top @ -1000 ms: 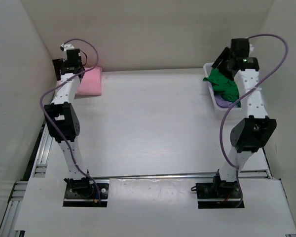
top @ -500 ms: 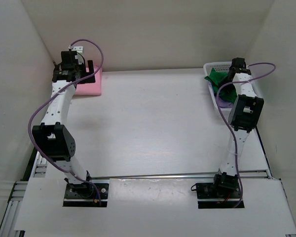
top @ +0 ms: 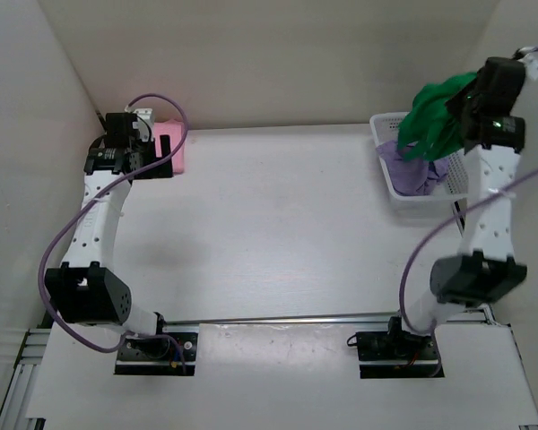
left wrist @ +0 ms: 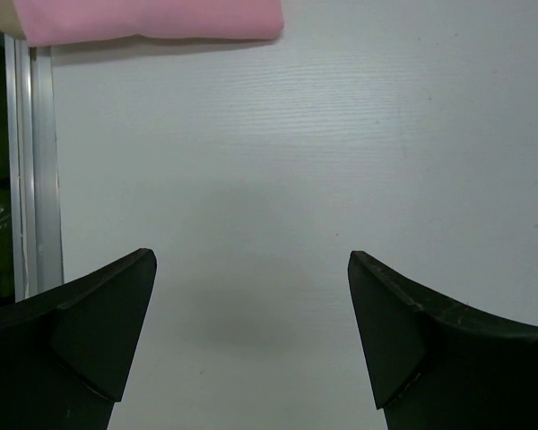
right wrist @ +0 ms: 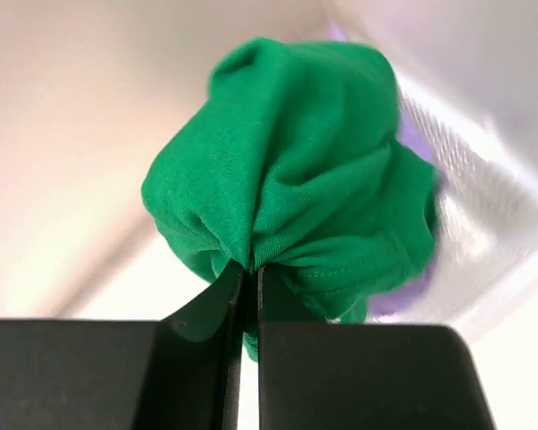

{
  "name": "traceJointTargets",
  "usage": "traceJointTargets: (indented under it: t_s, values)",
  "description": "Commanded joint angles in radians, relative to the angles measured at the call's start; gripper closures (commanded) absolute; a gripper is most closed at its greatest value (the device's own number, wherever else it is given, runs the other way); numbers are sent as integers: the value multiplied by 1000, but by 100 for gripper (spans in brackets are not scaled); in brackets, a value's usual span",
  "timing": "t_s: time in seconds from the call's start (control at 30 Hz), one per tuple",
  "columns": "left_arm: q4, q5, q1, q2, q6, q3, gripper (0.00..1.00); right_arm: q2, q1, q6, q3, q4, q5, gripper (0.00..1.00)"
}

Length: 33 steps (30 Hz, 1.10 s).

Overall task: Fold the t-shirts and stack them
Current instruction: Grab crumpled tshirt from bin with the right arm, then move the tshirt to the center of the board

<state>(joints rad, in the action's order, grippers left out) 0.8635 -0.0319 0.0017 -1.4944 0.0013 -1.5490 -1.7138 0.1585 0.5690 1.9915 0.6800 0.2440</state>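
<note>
Lifting the green shirt [right wrist: 296, 179] out of the basket [top: 387, 184]

Nearest the arm bases, the middle of the table [top: 269, 233] has nothing on it, which looks like the natural spot for spreading and folding. Farther back on the left, the left claw [left wrist: 251, 305] hangs over the tabletop with its fingers spread wide and nothing between them. The folded pink shirt [left wrist: 152, 18] lies just beyond it, by the far-left corner. At the far right, the right claw [right wrist: 249, 269] is pinched tight on a bunched fold of the green shirt, which hangs in the air above the white basket. A purple shirt [top: 412, 172] sits inside that basket.

To do this step well, the right arm should probably raise the bundle until its lowest hem is free of the rim, so neither basket nor purple shirt gets dragged along. The grip is on a crumple, so the left claw will likely need to find a second edge to open the cloth flat.
</note>
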Motion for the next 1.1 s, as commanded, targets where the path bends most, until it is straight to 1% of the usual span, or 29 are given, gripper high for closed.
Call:
traceJointTargets:
  t_s: [0.0,0.07,0.13,0.17,0.2,0.23,0.27,0.3,0.33,0.37,0.4,0.43,0.47,0.5,0.53,0.57,0.6,0.63,0.67,0.7,0.73,0.77,0.8,0.83,0.87,0.93,1.0,1.03,1.07]
  values:
    - [54,-51,1,69,-1,47,0,263,-31,-116,-40,-115,-62,100]
    - [54,-65,1,95,-1,79,0,337,-54,-127,-62,-152,-164,100]
    - [77,-65,10,121,-1,89,0,417,-108,-117,-62,-194,-283,100]
    - [77,-65,11,131,-1,102,0,448,-132,-60,-62,-209,-436,100]
    - [77,-65,21,140,-1,116,0,457,-132,-4,-62,-232,-531,100]
    - [77,-65,21,151,-1,116,0,457,-132,61,-81,-302,-622,100]
    - [77,-65,33,166,-1,125,0,470,-201,110,-94,-345,-688,100]
    - [77,-65,34,166,-1,125,0,470,-253,136,-94,-365,-718,100]
    - [77,-65,34,178,-1,138,0,470,-310,137,-94,-366,-718,100]
    - [77,-65,43,187,-1,138,0,461,-406,137,-114,-366,-718,100]
    - [77,-65,43,187,-1,150,0,447,-442,137,-134,-366,-718,98]
    - [77,-65,43,187,-1,150,0,438,-471,137,-158,-323,-703,96]
    - [77,-65,43,197,-1,150,0,416,-519,137,-184,-285,-668,93]
    - [77,-65,43,197,-1,161,0,399,-533,161,-213,-236,-558,81]
    - [77,-65,43,197,-1,161,0,375,-533,179,-273,-187,-531,67]
    - [77,-65,43,197,-1,174,0,303,-533,149,-298,-96,-516,39]
    - [77,-78,34,197,-1,188,0,252,-533,112,-313,-35,-485,31]
    - [77,-88,34,197,-1,197,0,191,-533,60,-289,49,-433,29]
    - [77,-105,15,197,-1,210,0,71,-522,51,-263,240,-310,28]
    - [87,-114,-6,197,-1,234,0,33,-522,31,-251,292,-292,28]
    - [88,-114,-17,197,-1,251,0,33,-543,-9,-269,293,-261,27]
    - [88,-114,-28,197,-1,271,0,77,-609,-18,-383,229,-211,25]
    - [88,-114,-51,197,-1,294,0,117,-641,-18,-455,172,-168,21]
    - [88,-105,-63,197,-1,341,0,179,-686,-18,-526,111,-160,21]
    - [88,-89,-80,197,-1,361,0,196,-698,-18,-584,28,-182,21]
    - [88,-66,-139,180,-1,400,0,206,-714,14,-676,13,-201,21]
    - [88,-42,-190,149,-1,418,0,192,-723,28,-714,1,-184,21]
    - [88,-42,-247,137,-1,438,0,172,-723,38,-741,1,-172,22]
    - [88,-42,-274,126,-1,455,0,158,-723,49,-750,1,-163,22]
